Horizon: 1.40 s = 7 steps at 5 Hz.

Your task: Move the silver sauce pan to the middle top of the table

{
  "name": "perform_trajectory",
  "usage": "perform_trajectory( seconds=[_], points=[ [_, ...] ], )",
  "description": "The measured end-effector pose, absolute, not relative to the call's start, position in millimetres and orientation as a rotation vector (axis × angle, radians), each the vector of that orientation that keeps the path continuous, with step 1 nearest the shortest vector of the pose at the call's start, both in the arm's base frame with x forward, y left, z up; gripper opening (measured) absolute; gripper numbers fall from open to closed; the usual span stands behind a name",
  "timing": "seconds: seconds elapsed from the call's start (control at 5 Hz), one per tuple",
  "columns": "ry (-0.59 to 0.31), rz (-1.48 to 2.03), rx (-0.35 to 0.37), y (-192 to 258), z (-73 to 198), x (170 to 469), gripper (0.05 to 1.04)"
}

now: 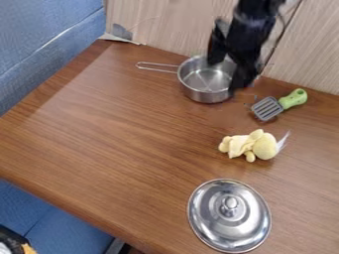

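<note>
Well, shiny round metal pan [206, 95].

The brown wood-grain surface [119, 139] carries a silver pan [204, 85] near its back edge, wire handle pointing left; a green-handled spatula [270, 107] near the pan; a yellow plush toy [248, 145] in front of the spatula; and, nearest the camera, a silver lid [228, 223], knob up.

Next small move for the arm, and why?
Probably ease the gripper straight up, clear of the saucepan. The pan already sits by the back wall, roughly midway along the visible far edge of the table. The fingers look spread, one over the pan's inside, the other by its right rim, so sideways travel might drag it.
</note>
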State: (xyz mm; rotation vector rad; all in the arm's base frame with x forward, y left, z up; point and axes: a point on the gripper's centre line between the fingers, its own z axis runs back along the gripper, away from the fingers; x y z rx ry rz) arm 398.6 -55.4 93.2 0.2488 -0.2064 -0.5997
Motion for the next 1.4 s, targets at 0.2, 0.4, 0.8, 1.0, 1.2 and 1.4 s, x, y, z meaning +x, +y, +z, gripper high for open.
perform_trajectory(
  seconds=[0.2, 0.4, 0.8, 1.0, 1.2, 1.4],
  points=[
    [-0.312, -0.565, 0.208, -51.2, 126.5, 392.7, 1.005],
    [-0.321, -0.554, 0.209, -47.9, 129.5, 393.2, 1.003],
    [-0.319, -0.555, 0.21, -47.7, 129.0, 393.2, 1.001],
    [-0.319, -0.555, 0.21, -47.7, 128.6, 393.1, 1.001],
    [-0.322, -0.554, 0.209, -47.9, 129.6, 393.4, 1.001],
    [-0.319, -0.554, 0.208, -47.9, 128.9, 393.2, 1.001]
  ],
)
